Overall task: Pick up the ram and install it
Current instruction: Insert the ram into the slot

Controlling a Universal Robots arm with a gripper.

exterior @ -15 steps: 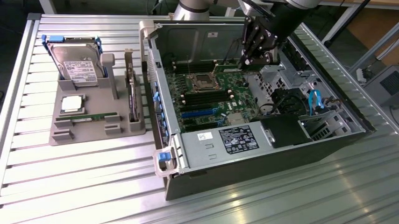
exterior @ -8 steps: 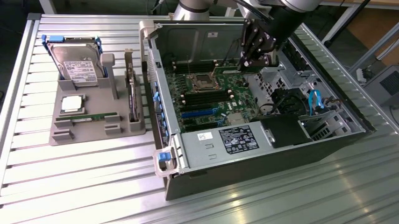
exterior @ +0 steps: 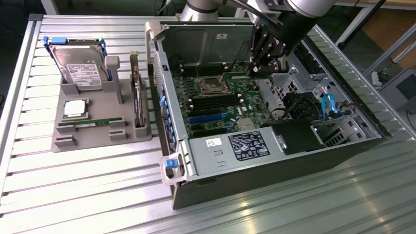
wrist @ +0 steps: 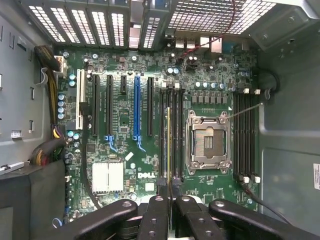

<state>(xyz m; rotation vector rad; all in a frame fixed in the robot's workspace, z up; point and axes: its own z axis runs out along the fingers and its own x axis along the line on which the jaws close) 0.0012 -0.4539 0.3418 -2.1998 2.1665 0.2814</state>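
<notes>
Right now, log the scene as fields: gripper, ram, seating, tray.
gripper: shut on the ram, inside the open case
ram: edge-on, lined up along the slots beside the socket
seated: cannot tell
tray: holds hard drive, processor, card on edge, green stick standing on edge

Green ram [exterior: 237,74], green motherboard [wrist: 220,192], blue slot [wrist: 136,107]

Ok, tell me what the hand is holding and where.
The slim green ram stick, pinched across its flat faces at its upper edge by the hand.
</notes>
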